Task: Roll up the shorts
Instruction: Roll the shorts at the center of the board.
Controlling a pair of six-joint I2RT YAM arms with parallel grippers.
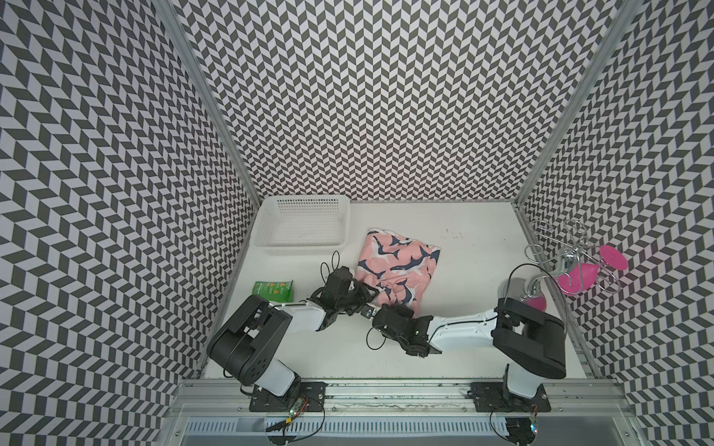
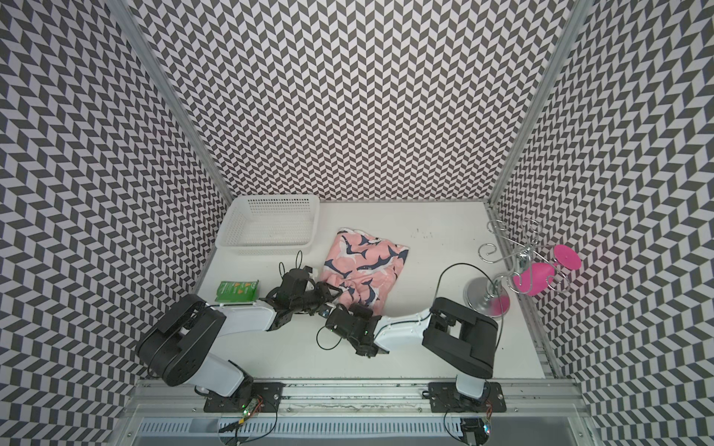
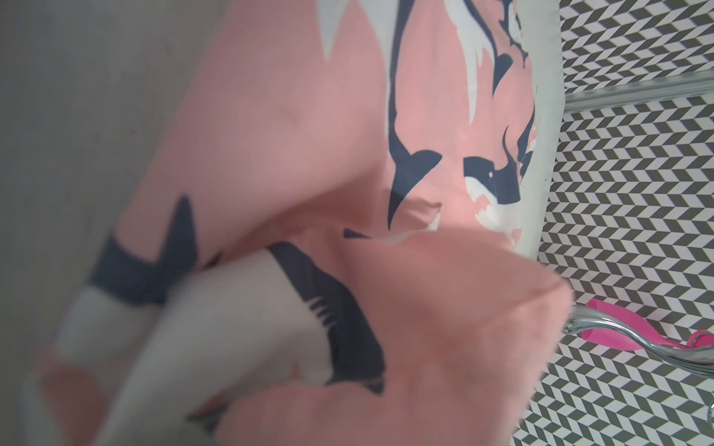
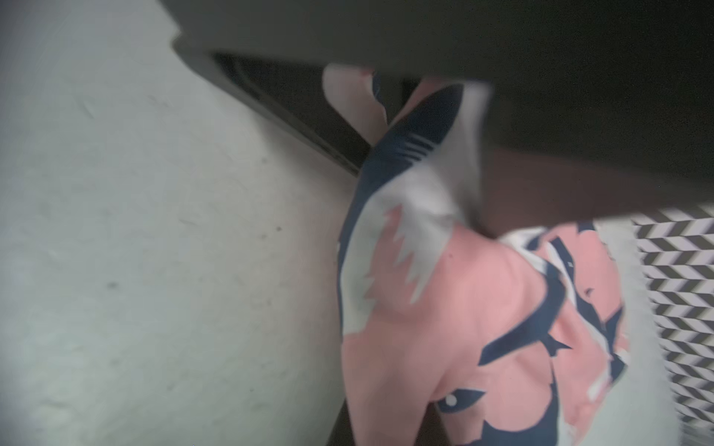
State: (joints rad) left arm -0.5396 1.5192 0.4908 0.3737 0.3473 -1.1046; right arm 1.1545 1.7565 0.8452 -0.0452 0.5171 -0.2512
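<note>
Operator: Location of the shorts (image 1: 396, 262)?

Technician: Centre of the table (image 1: 483, 332), slightly toward 12 o'clock. The far part lies spread and the near hem is bunched at the garment's 6 o'clock. The white basket (image 1: 305, 228) sits at 10 o'clock, the green packet (image 1: 272, 290) at 9 o'clock and the wire stand (image 1: 514, 287) at 3 o'clock.

Operator: Right gripper (image 1: 391, 307)?

Technician: At the hem's 6 o'clock. The wrist view shows a peak of shark-print fabric drawn up between the dark fingers (image 4: 293, 108). Jaws are clenched on the shorts.

Operator: Left gripper (image 1: 369, 295)?

Technician: At the hem's 7 o'clock, against the fabric edge in both top views. Cloth fills its wrist view, fingers unseen. Jaw state cannot be determined.
</note>
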